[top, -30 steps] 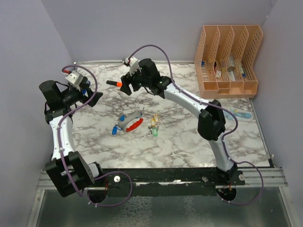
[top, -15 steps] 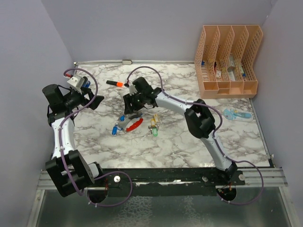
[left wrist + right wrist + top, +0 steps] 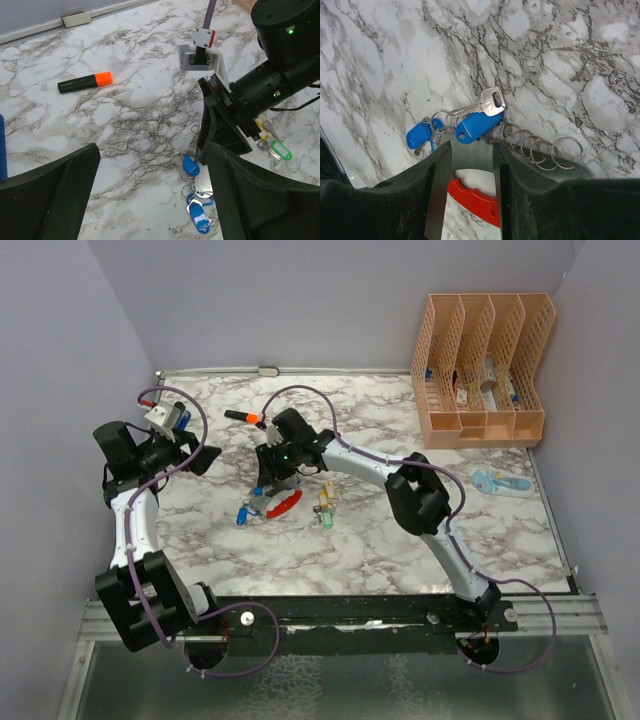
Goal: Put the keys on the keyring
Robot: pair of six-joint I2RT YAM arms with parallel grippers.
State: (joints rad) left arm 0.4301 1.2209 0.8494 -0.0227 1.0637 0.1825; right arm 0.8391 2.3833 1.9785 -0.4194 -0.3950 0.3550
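Pale arms [image 3: 370, 455], black joints, purple cables [image 3: 212, 12]

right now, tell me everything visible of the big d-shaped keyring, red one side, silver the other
The large D-shaped keyring, one side red, the other silver-grey metal, lies flat on the marble table, left of centre. Blue-capped keys and a chain of small rings lie at its silver end. The right gripper straddles that end, one finger each side; whether it grips is unclear.

Bright, even overhead light, soft faint shadows; right pincer [image 3: 471, 150] looms dark, slightly blurred.
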